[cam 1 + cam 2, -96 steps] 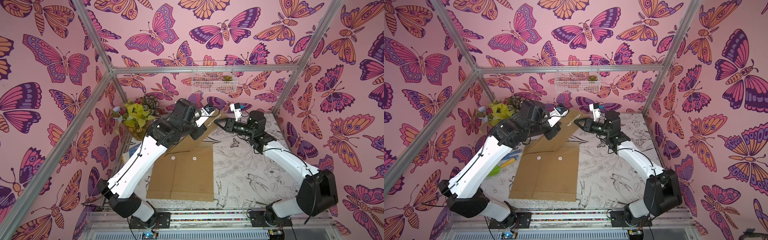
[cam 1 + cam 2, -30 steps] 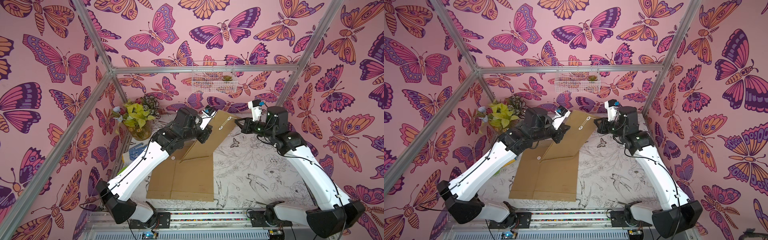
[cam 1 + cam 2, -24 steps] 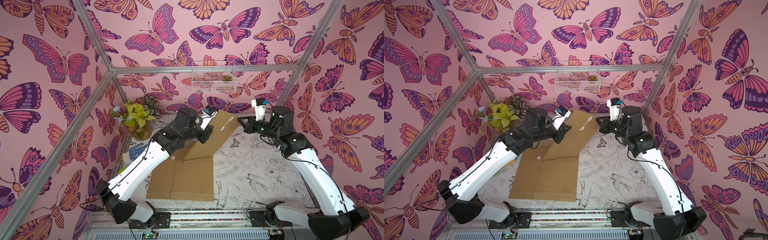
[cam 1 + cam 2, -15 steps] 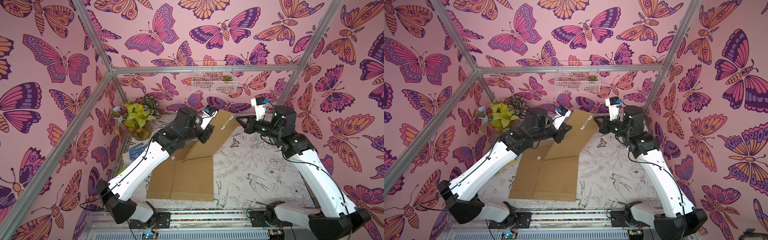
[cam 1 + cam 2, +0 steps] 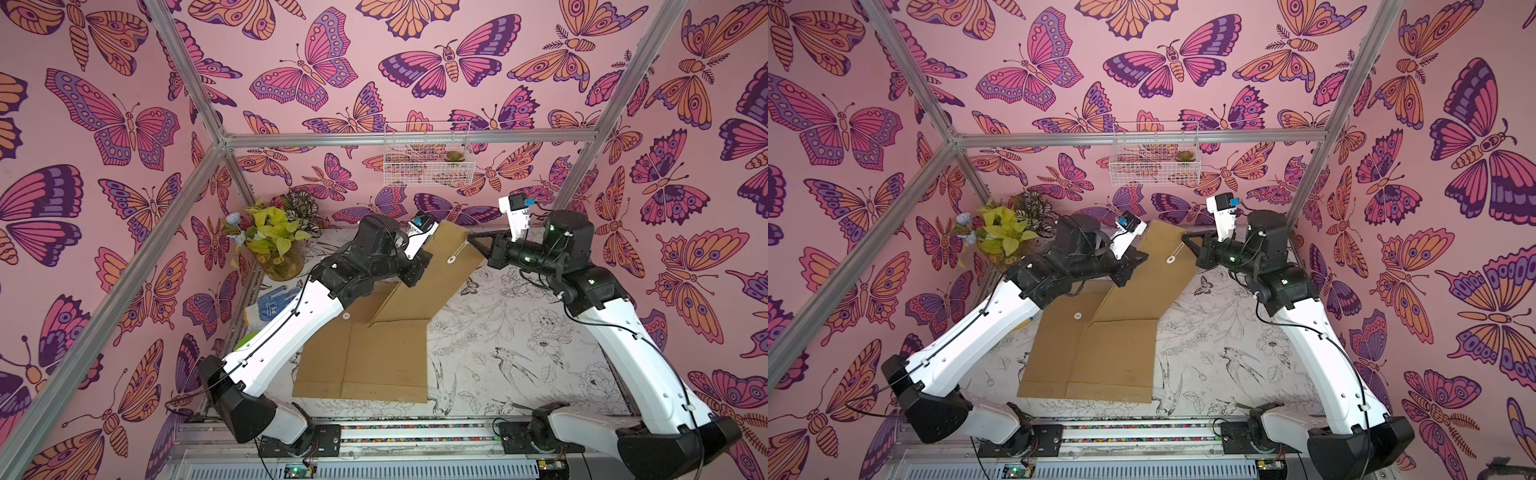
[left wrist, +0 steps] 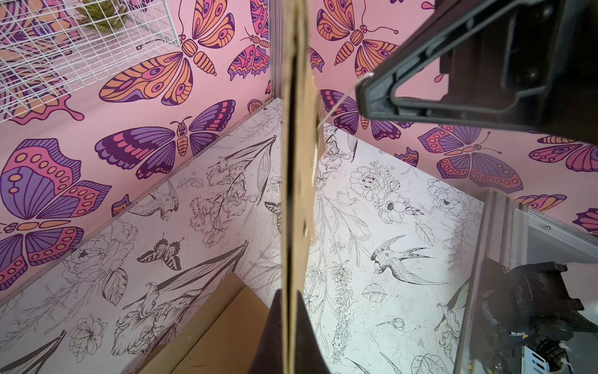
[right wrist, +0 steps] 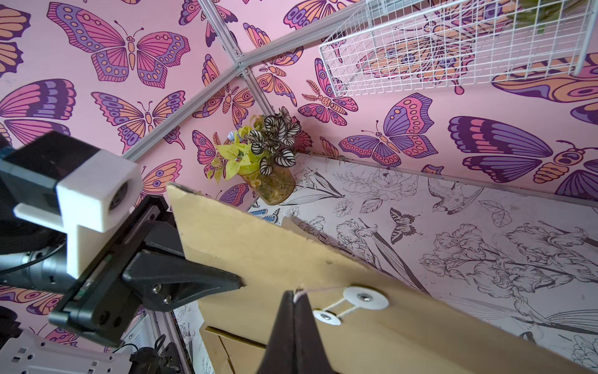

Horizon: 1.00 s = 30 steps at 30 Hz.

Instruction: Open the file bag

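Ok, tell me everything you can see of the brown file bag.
The file bag is a flat brown kraft-paper envelope lying on the patterned table, creased into panels. Its long flap is raised and tilted off the body. Two white discs sit on the flap, another disc on the body. The left hand is shut on the flap's edge; the right hand pinches the thin white string from the flap's discs.

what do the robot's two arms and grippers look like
The left arm and right arm have white shells, black joints and bases, with a thin black cable along each. The left gripper and right gripper are black, with triangular fingers tapering to points. A white camera mount sits on each wrist.
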Each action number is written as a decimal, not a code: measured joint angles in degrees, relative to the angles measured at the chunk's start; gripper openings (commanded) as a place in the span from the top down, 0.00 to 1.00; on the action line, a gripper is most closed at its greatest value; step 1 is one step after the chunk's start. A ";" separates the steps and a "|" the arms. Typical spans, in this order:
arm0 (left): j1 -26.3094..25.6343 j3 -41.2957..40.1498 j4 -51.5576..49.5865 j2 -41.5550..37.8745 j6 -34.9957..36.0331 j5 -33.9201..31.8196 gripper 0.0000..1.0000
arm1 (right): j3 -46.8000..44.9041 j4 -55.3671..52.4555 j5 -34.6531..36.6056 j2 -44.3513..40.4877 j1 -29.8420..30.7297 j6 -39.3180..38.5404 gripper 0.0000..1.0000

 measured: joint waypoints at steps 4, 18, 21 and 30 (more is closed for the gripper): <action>0.00 -0.02 1.20 0.00 -1.05 0.63 1.00 | 0.02 0.00 -0.50 0.02 0.00 -0.02 1.00; 0.98 -7.34 19.39 0.02 -12.81 7.19 1.00 | 2.12 -0.90 -1.51 0.07 0.00 -1.31 1.00; 1.40 -10.29 23.67 0.00 -15.19 7.93 1.00 | 2.19 -0.94 -1.60 0.07 0.00 -1.49 1.00; 2.69 -15.34 32.89 -0.92 -19.98 8.52 1.00 | 2.47 -1.55 -1.99 0.17 0.00 -1.51 1.00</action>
